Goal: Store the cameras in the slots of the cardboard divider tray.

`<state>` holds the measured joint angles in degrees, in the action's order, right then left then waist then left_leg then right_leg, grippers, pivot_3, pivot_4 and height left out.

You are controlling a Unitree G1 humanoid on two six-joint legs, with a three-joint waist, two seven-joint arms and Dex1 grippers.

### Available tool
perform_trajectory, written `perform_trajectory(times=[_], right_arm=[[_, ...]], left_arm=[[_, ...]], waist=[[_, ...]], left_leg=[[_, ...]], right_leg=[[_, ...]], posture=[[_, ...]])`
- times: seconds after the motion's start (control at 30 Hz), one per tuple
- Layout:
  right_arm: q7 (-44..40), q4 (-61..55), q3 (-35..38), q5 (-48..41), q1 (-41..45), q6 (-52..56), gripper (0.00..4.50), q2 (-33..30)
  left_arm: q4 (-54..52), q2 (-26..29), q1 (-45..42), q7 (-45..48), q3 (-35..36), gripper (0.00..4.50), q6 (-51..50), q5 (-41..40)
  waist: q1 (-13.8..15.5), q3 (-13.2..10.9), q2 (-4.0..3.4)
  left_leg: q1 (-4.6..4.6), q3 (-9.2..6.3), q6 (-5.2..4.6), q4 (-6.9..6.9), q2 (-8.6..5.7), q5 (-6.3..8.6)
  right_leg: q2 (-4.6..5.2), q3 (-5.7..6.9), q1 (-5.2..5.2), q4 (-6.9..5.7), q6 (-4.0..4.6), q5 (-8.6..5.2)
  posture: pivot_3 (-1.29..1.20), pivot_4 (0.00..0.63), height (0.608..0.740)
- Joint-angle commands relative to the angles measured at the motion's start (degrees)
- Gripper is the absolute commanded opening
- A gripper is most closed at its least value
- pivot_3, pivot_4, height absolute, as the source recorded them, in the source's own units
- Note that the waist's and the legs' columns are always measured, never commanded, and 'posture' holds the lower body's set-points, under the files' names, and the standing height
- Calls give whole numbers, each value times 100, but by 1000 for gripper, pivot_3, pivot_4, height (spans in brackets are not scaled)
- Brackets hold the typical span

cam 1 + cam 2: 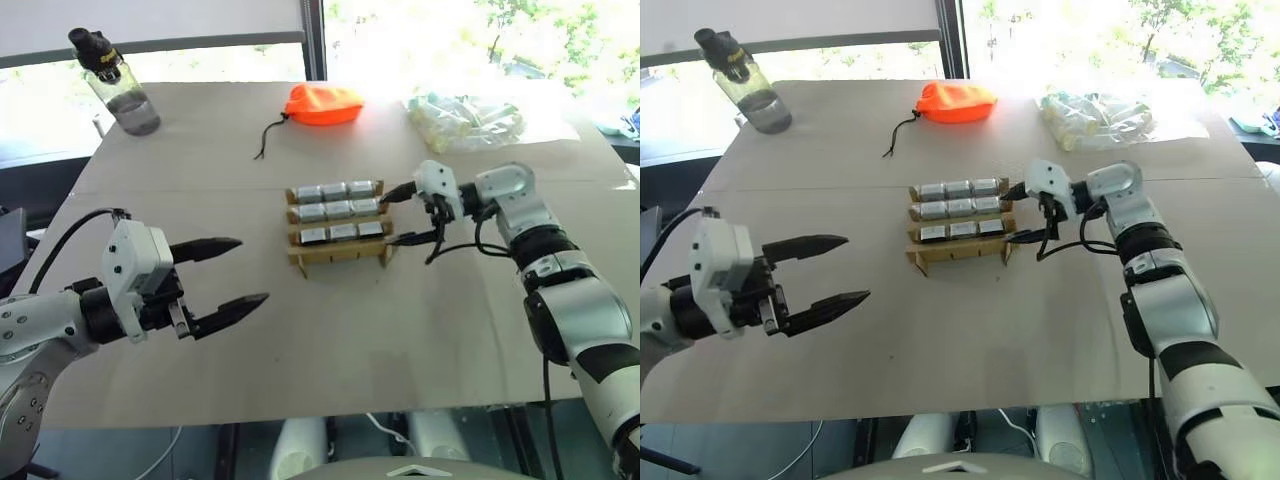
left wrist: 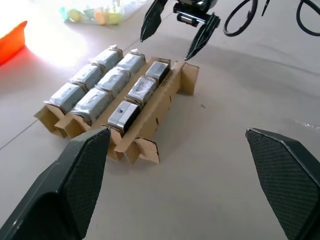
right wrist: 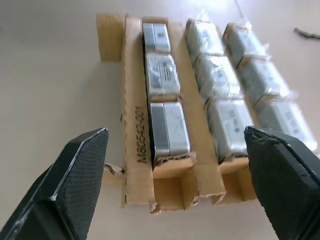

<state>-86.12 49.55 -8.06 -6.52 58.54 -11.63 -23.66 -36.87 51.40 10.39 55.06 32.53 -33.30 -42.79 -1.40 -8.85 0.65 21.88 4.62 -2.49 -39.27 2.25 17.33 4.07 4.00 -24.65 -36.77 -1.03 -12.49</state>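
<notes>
Your left gripper (image 1: 218,274) stood at the lower left of the frame, fingers spread wide and empty, with bare table (image 1: 380,320) between it and the work. The water bottle (image 1: 118,82) sat at the upper left corner, near the table edge. The cardboard divider tray (image 1: 340,252) lay at centre, nine cameras (image 1: 343,231) filling three rows. One divider wall read "M80542-001". The orange pouch (image 1: 322,104) lay upper centre. Your right gripper (image 1: 404,213) sat just beside the tray's right end, fingers apart, gripping nothing. The clear bag (image 1: 466,118) occupied the upper right.
</notes>
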Motion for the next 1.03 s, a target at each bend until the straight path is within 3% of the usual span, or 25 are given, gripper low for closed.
perform_trajectory(times=[0.03,0.13,0.33,0.47,0.67,0.83,1.03], right_arm=[[-17,-1523,433,-675,-674,1015,4386,-411],[505,-2696,747,-927,-1652,1568,4386,-728],[1577,-4939,1577,-1322,-4257,2253,4386,-1206],[2384,-5725,2056,-1294,-5762,2061,4386,-1040],[2845,-5830,2621,-1615,-6640,1689,4386,-799],[2669,-5362,2875,-1789,-6986,1266,4386,-843],[2575,-5083,2795,-1759,-6927,1018,4386,-913]], left_arm=[[-28,-328,-179,-509,-180,4500,-1,-82],[57,-775,-416,-1021,-439,4500,190,158],[-101,-1262,-93,-1495,-980,4500,385,636],[278,-2165,233,-1895,-1071,4500,914,808],[1283,-2232,924,-1352,-1270,4500,1923,1604],[2098,-2734,881,-1686,-1598,4500,2519,2097],[1998,-2840,961,-1607,-1856,4500,2832,2195]], waist=[[66,0,0],[104,0,0],[137,5,-5],[117,6,1],[87,12,10],[199,17,18],[221,21,20]], left_leg=[[1,-1,0,0,-1,0],[2,-6,0,-2,-3,0],[-3,-1,-1,1,-2,0],[-16,10,-2,1,-3,1],[-39,20,-29,-2,3,13],[-76,23,-35,0,12,17],[-82,31,-46,1,8,23]], right_leg=[[2,0,0,1,0,0],[5,6,4,1,0,0],[1,0,6,0,0,0],[-3,-13,12,-2,-2,0],[-25,-12,20,-5,4,-2],[-29,-11,51,-1,16,-20],[-14,-19,57,1,33,-9]], posture=[[0,150,740],[0,150,740],[0,150,740],[0,150,740],[0,150,740],[0,150,740],[0,150,740]])
